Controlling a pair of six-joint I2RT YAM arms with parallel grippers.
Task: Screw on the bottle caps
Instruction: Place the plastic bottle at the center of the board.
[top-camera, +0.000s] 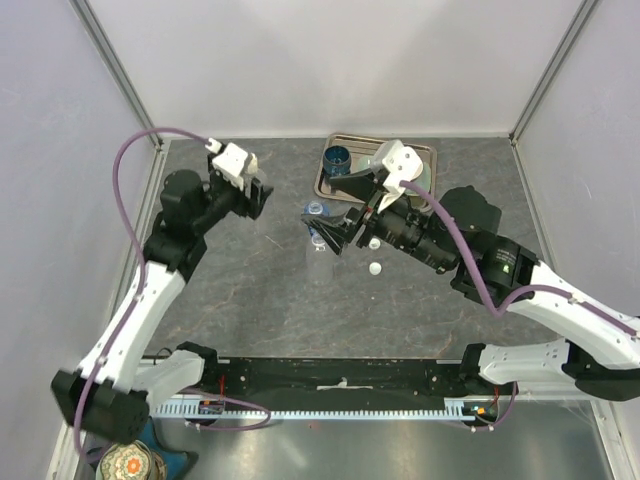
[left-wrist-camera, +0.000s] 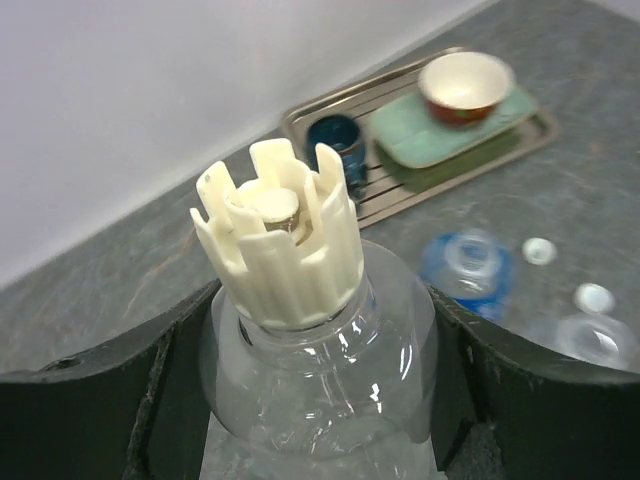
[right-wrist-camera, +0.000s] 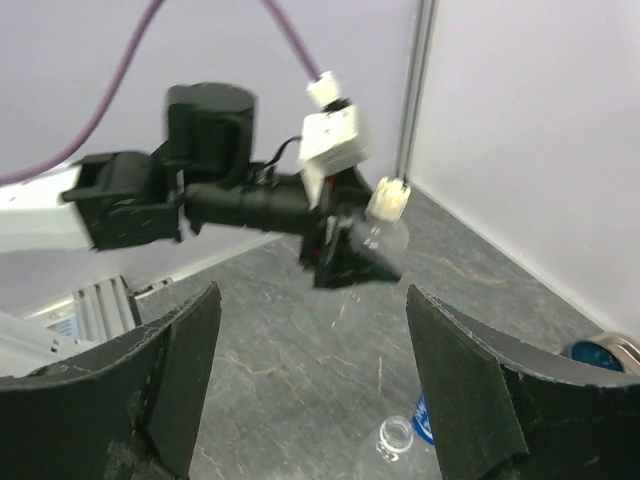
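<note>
Left gripper (top-camera: 256, 196) pinches capped bottle (left-wrist-camera: 320, 380); right gripper (right-wrist-camera: 312, 320) spread above open-necked bottle (right-wrist-camera: 395, 438)

Wide bare table (top-camera: 230, 300) front-left, plenty of room there! Mid-table is crowded: blue-label bottle (top-camera: 316, 211), clear bottle (top-camera: 320, 262) just in front, two caps (top-camera: 374, 243) just right of them, and the right gripper (right-wrist-camera: 312, 320) hanging over the lot, jaws spread. Tray (top-camera: 322, 178) with cup (top-camera: 337, 158) fills back-right. Back-left, the left gripper (top-camera: 258, 197), clamped on a capped bottle (left-wrist-camera: 320, 400), sits well apart.
</note>
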